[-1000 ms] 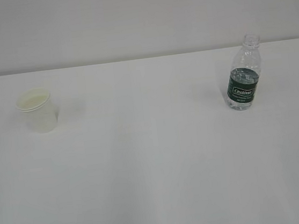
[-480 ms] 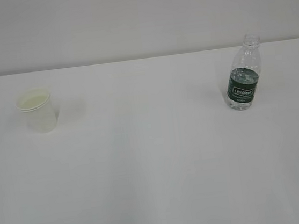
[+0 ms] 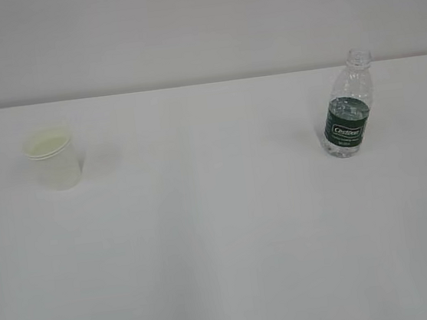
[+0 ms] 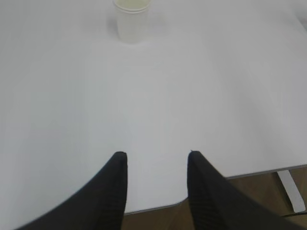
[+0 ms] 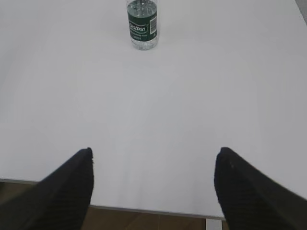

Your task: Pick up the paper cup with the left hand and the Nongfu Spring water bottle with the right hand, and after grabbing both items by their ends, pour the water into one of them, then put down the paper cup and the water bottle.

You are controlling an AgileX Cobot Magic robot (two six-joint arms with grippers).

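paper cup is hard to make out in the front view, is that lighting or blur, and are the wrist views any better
Exterior view: flat, bright light washes the white paper cup into the white table, its shadow very faint. Left wrist view: cup cropped at the top edge, slightly soft. Right wrist view: the water bottle is sharper, label legible, neck cut off.

A broad white surface (image 3: 221, 228) fills most of the exterior view, running back to a pale grey wall (image 3: 198, 23) that meets it along a straight horizontal line. From the left wrist view, the near edge of the surface gives way to a brown floor (image 4: 249, 191), where a light grey table leg (image 4: 291, 190) stands at the lower right. The right wrist view shows the same brown floor (image 5: 144, 220) below the surface's front edge.
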